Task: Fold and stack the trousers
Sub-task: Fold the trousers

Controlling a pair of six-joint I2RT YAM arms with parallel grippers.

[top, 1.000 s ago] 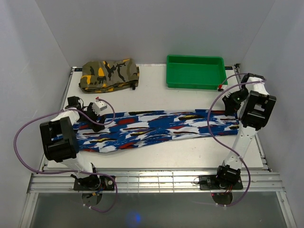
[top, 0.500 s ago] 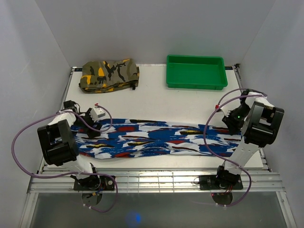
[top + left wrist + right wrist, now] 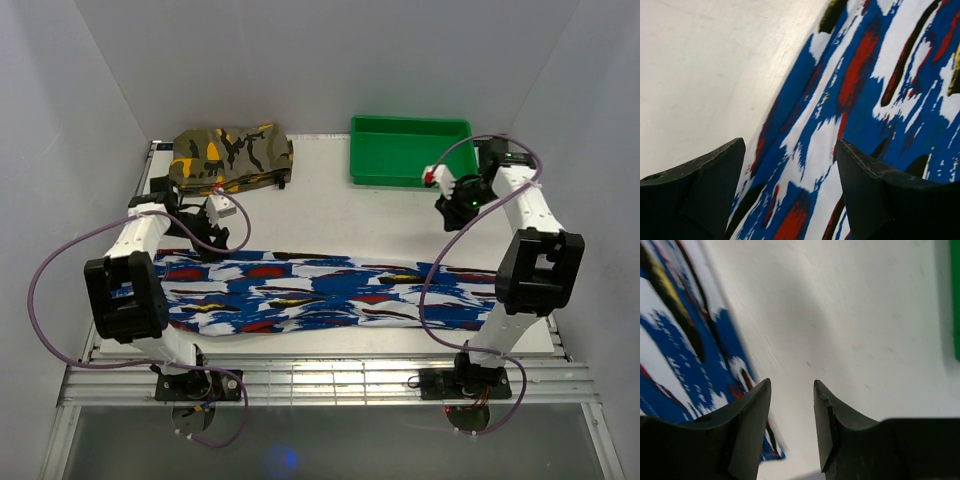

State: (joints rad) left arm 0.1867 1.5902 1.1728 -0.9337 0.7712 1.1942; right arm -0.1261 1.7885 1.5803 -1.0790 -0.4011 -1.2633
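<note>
The blue-print trousers (image 3: 320,292) lie flat in a long band across the table's near half, folded lengthwise. My left gripper (image 3: 208,228) hovers above their far left end, open and empty; the left wrist view shows the print (image 3: 865,110) between its spread fingers. My right gripper (image 3: 448,205) is raised beyond the trousers' right end, near the green tray, partly open and empty. The right wrist view shows bare table between its fingers and the trousers' edge (image 3: 685,355) to the left.
A folded camouflage garment (image 3: 230,157) lies at the back left. A green tray (image 3: 411,152) stands at the back right. Purple cables loop beside both arms. The table's far middle (image 3: 330,215) is bare white.
The right gripper let go of the trousers' end and opened, and both grippers lifted toward the back. The trousers were pulled nearer and now lie flat.
</note>
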